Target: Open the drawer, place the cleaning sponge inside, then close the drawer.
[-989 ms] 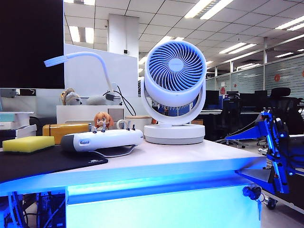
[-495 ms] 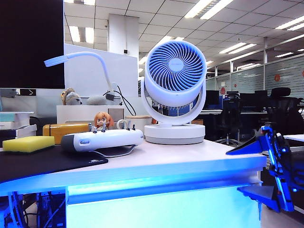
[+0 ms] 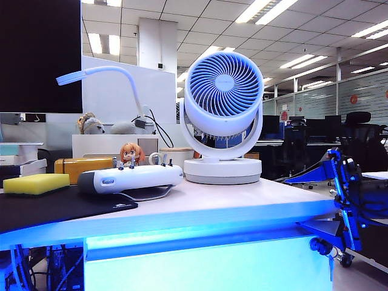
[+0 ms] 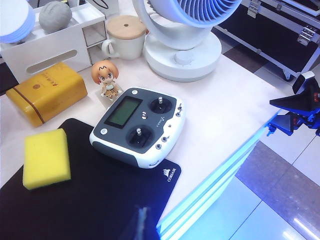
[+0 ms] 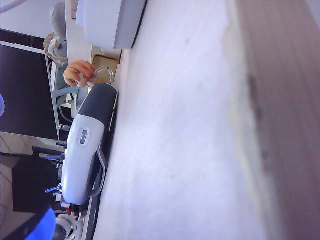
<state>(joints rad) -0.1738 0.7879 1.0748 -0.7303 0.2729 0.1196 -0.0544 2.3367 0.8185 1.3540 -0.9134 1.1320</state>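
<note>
**A:** Your exterior view looks level along the pale wooden worktop [image 3: 242, 203] and shows the wide glossy drawer front glowing blue [image 3: 206, 267] beneath it. The left wrist view, from above, shows none of that panel, only the lit front edge. It does show the face of the white and grey radio controller with two sticks and a small screen [image 4: 140, 125], which the exterior view catches only side-on.

**B:** And the claws?

**A:** Your right claw [image 3: 330, 203] sits off the worktop's right front corner, its blue jaws spread as wide as they go, one at worktop height and one below at the drawer front's right end. Nothing is between them. Whether the lower jaw touches the panel, you cannot tell. The right wrist view shows just a blue fingertip in its lower left corner, with the worktop surface and its edge close up and the controller, figurine and fan base beside them.

**B:** The left one?

**A:** Your left claw [image 4: 142, 226] shows only as dark, pressed-together tips in its own wrist view, clenched on nothing, above the black mouse mat [image 4: 90, 200] near the front edge.

**B:** Where's the sponge?

**A:** The small flat bright yellow cleaning sponge [image 4: 46, 157] lies flat on the mat toward the worktop's left end, just beside the golden-yellow hard case [image 4: 47, 95]. It is well apart from the right claw and near the left one, touched by neither.
</note>
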